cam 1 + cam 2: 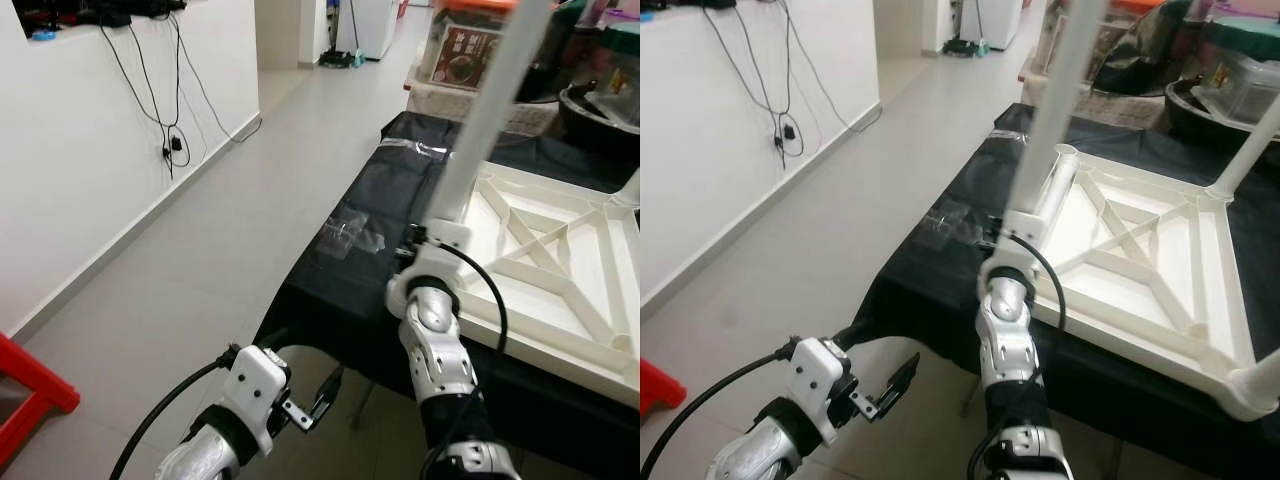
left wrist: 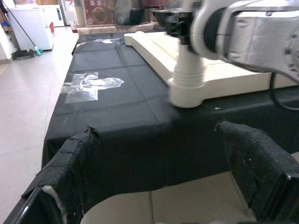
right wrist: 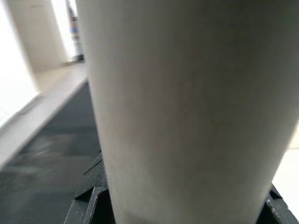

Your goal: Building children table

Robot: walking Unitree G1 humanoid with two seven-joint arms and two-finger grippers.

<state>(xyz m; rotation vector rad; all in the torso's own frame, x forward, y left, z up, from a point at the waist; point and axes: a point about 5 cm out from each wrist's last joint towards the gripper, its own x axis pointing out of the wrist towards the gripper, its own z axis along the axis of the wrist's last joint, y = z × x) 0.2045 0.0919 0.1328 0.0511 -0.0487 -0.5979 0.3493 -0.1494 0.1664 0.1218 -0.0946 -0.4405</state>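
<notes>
A black cloth [image 1: 940,290] was seen over the tabletop. The upturned children's table [image 1: 1140,270] and its upright leg [image 1: 1055,110] were coloured cream-white. The arms were finished in silver, and the fingers [image 2: 74,172] of the left gripper [image 2: 159,172] were wrapped in black. Strips of clear tape were stuck on the cloth. The floor [image 1: 200,250] was tiled in pale grey, the wall [image 1: 90,150] was painted white, and a red stool [image 1: 30,390] was noted.

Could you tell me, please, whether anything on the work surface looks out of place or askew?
Nothing is damaged or spilled. The white tabletop lies upside down on the black cloth, as assembly needs. The leg held by the right gripper stands about upright. Clear tape is stuck to the cloth nearby.
</notes>
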